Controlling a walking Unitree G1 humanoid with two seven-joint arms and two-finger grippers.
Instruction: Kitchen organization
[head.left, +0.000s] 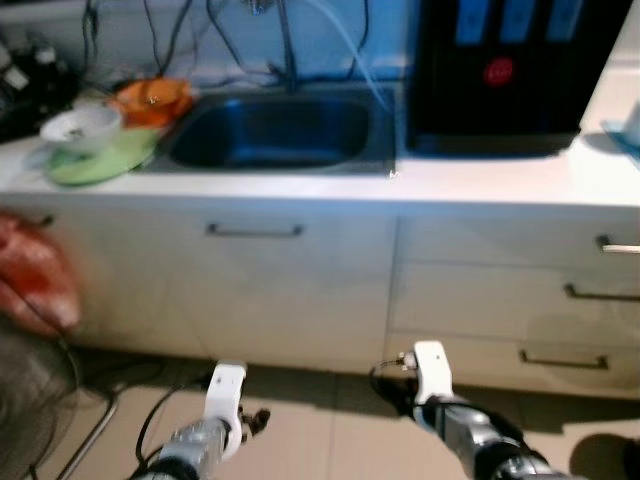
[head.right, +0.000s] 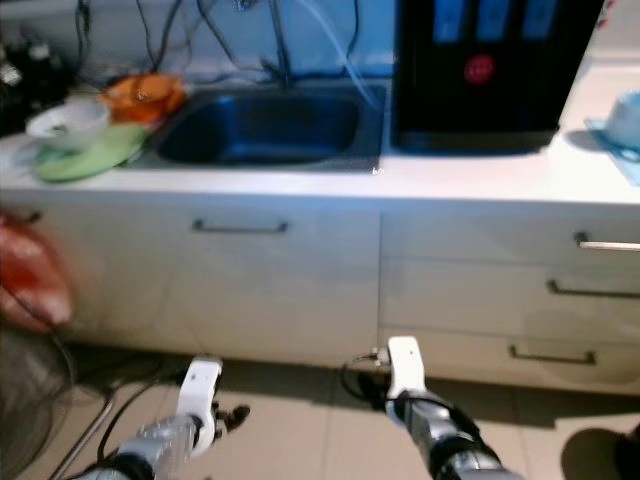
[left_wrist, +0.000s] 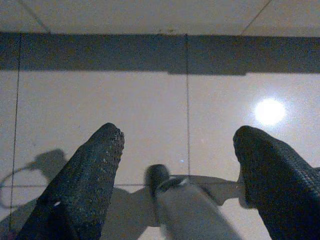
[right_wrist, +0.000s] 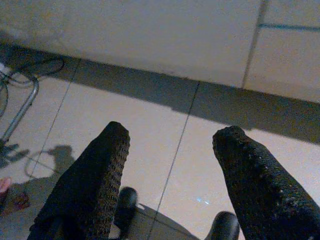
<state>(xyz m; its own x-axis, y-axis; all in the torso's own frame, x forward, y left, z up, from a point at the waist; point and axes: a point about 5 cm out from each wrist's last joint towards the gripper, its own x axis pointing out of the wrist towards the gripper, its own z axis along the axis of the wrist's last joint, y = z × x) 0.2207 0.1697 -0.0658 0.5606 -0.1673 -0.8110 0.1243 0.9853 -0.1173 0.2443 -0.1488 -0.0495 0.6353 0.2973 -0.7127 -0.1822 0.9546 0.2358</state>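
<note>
From the head we saw the sink (head.left: 268, 132) in the tabletop (head.left: 480, 185), while our wrist views showed both grippers' (left_wrist: 177, 150) (right_wrist: 170, 150) fingers spread, empty, above floor tiles (left_wrist: 150, 100).

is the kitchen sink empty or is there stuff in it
Empty, as far as shows: the sink basin looks bare and dark. The dishes sit outside it, on the counter to its left.
</note>
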